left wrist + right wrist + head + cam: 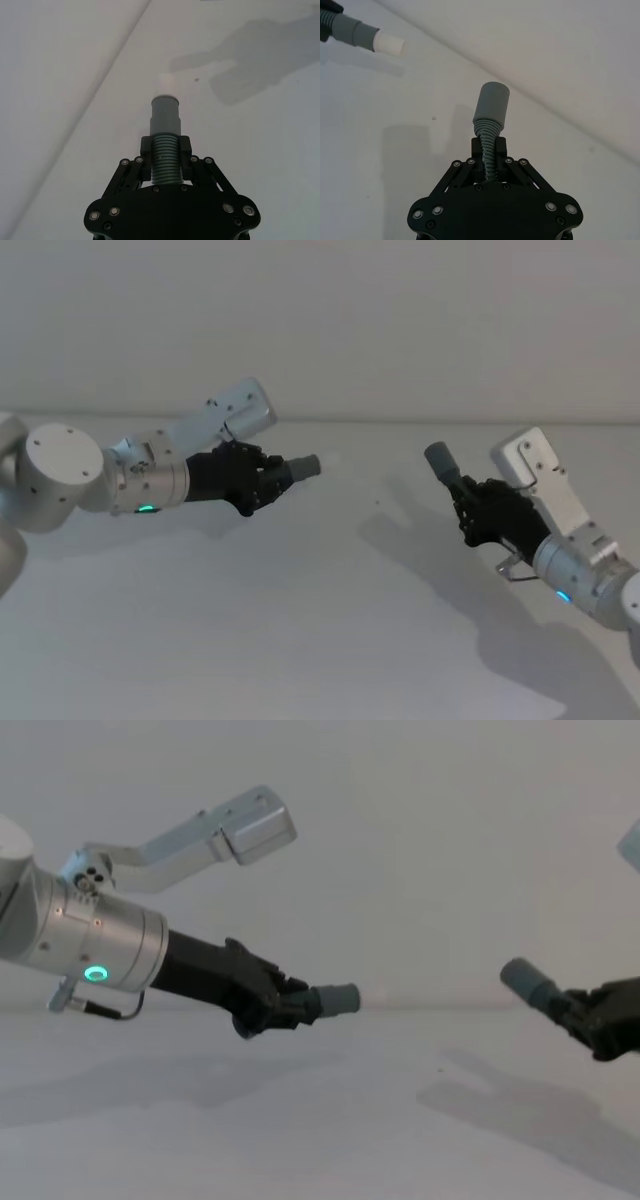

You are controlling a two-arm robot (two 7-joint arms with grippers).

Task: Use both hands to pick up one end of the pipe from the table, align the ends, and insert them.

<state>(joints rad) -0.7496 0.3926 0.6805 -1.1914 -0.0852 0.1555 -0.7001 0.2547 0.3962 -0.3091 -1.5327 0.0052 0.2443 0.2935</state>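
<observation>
Right, I count two tools and two pipe pieces, one piece in each. The left tool (pixel 275 478) is clamped on the ribbed hose of the left piece (pixel 305 466); in the left wrist view its fingers (pixel 146 146) press in from both sides just behind the smooth collar (pixel 165 112), and the white tip (pixel 167 82) sticks out past that collar. The right tool (pixel 468 502) is closed on the ribbed hose of the right piece (pixel 438 458), with the wider grey cuff (pixel 492 105) standing out beyond its fingers (pixel 501 147). From the chest, both pieces hang above the tabletop (pixel 330 1140), neither one touching it, and each tool throws a shadow (pixel 520 1105) below. The two ends face each other across an open gap and are well apart: the left piece (pixel 340 998) points toward the right and lies nearly level, while the cuff (pixel 525 980) tilts upward and toward the left. In the right wrist view the white tip (pixel 390 45) is off to one side of the cuff, not in line with it. I see one green ring light (pixel 95 974), on the left arm.
</observation>
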